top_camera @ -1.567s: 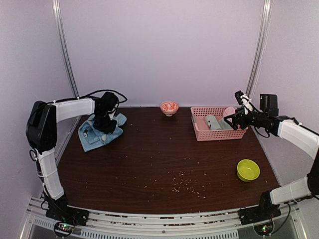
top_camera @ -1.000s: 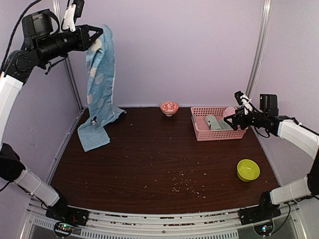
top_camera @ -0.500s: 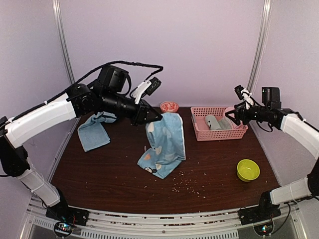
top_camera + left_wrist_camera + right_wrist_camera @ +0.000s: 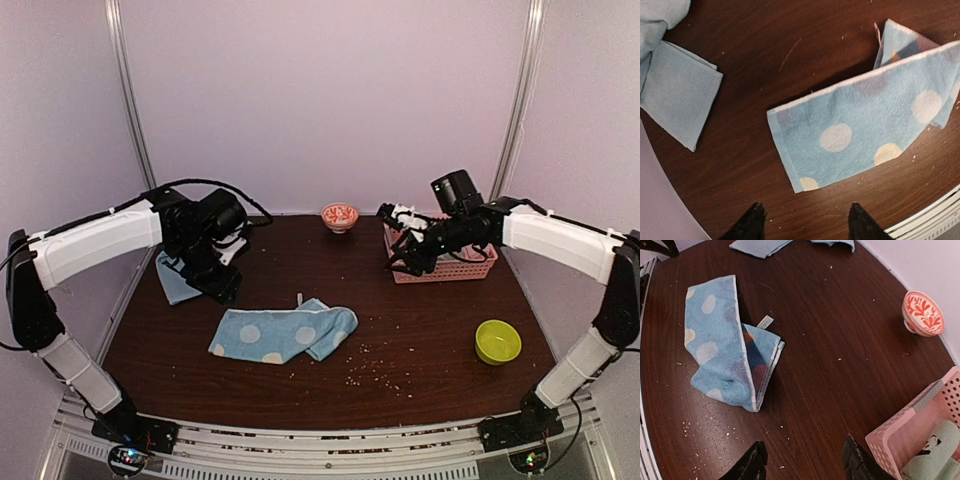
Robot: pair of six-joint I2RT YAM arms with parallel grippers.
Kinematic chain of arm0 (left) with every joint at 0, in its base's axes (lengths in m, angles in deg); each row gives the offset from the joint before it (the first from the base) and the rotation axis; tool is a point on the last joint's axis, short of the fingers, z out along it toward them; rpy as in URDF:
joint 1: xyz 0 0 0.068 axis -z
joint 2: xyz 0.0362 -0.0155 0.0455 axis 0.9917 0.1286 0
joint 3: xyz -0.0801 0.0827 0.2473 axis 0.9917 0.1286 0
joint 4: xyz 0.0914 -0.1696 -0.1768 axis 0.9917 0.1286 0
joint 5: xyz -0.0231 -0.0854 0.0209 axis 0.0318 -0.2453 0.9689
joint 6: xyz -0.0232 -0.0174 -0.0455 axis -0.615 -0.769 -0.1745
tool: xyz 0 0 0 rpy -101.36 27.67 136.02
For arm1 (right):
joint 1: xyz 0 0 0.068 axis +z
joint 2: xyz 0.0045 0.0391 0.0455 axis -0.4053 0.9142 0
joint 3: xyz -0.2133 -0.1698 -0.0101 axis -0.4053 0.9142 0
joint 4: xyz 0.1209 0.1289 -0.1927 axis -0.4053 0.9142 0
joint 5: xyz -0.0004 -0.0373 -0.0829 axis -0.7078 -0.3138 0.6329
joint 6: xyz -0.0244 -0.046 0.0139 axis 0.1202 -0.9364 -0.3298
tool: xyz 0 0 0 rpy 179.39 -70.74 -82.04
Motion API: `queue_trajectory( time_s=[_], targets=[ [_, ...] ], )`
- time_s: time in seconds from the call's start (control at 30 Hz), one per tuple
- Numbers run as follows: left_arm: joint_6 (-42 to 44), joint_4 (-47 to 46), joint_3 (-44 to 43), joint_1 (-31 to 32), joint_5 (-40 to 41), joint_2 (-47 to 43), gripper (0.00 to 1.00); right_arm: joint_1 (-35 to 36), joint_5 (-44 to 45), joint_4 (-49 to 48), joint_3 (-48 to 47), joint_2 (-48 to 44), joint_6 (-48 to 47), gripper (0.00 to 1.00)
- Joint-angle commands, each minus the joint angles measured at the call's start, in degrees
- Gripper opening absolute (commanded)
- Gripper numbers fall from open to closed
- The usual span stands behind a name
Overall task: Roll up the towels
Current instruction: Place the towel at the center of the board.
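Observation:
A light-blue towel with orange and white spots lies flat mid-table, its right end folded over itself. The left wrist view shows its near corner just ahead of my fingers. The plain light-blue towel lies crumpled at the far left, partly behind my left arm. My left gripper hovers between the two towels, open and empty. My right gripper hangs by the basket's left side, right of the spotted towel, open with nothing between its fingers.
A pink lattice basket with a pale rolled cloth stands at the back right. A red-and-white bowl sits at the back middle, a lime-green bowl at the front right. Crumbs dot the wood.
My left gripper lowered the spotted towel onto the table, let go and drew back to the left. My right arm swung left from over the basket's right part toward the table's middle.

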Motion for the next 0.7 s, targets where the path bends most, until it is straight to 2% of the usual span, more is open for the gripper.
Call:
queue_trajectory(
  time_s=[0.0, 0.07, 0.17, 0.27, 0.43, 0.5, 0.6, 0.67],
  targets=[
    [-0.56, -6.36, -3.36, -5.18, -1.68, -4.77, 0.63, 4.26, 3.98, 0.56, -7.45, 11.69, 1.48, 0.52],
    [-1.27, -11.89, 0.59, -9.6, -5.9, -3.95, 0.64, 6.39, 4.8, 2.95, -12.31, 18.69, 1.42, 0.54],
    [-2.04, -17.96, 5.0, -13.93, -11.55, 0.94, 0.64, 8.11, 4.91, 6.56, -18.88, 26.8, 2.01, 0.67],
    [-2.03, -20.75, 6.27, -14.89, -13.46, 7.94, 0.61, 8.68, 2.94, 12.59, -23.76, 32.2, 0.78, 0.72],
    [-2.7, -26.19, 8.85, -16.51, -17.24, 15.33, 0.57, 8.73, -3.54, 15.55, -19.57, 31.84, -1.67, 0.76],
    [-2.69, -27.23, 9.46, -16.54, -17.88, 16.6, 0.55, 8.85, -3.99, 14.54, -17.48, 31.88, -0.72, 0.75],
    [-2.07, -27.55, 10.1, -16.55, -16.57, 18.4, 0.52, 8.86, -3.52, 13.04, -16.23, 32.53, 1.52, 0.63],
    [-1.46, -27.23, 10.32, -16.54, -16.28, 19.62, 0.51, 8.87, -3.87, 13.4, -16.43, 32.33, 2.03, 0.59]
  ],
)
